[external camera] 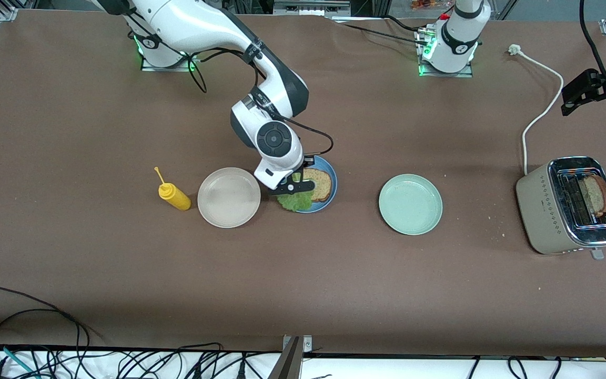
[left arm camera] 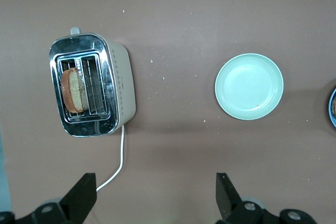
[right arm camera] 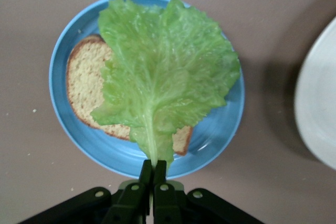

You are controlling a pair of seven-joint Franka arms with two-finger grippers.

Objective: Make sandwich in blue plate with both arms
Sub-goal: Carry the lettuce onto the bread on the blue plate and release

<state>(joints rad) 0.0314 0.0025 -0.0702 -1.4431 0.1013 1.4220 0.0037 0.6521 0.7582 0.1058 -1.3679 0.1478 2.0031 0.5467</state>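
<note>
The right gripper (right arm camera: 152, 174) is over the blue plate (external camera: 330, 179). Its two fingers (right arm camera: 145, 170) are pinched tight on the stem end of the lettuce leaf (right arm camera: 165, 72). The rest of the leaf spreads out away from the fingers and covers much of the bread slice (right arm camera: 86, 85) lying flat in the plate. One crusty side of the bread shows past the leaf. The plate sits on the brown table (external camera: 124, 273), between the beige plate (external camera: 229, 197) and the pale green plate (external camera: 410, 204). The beige plate is just beside it, toward the right arm's end of the table. A yellow squeeze bottle (external camera: 173, 195) lies next to the beige plate, farther toward that end.

The left gripper (left arm camera: 155, 198) waits up in the air over the table near the toaster (left arm camera: 92, 85), with its fingers (left arm camera: 81, 195) spread wide and holding nothing. The toaster is at the left arm's end of the table. A second bread slice (left arm camera: 72, 90) stands in one of its slots. A white cord (external camera: 542, 100) runs from the toaster across the table.
</note>
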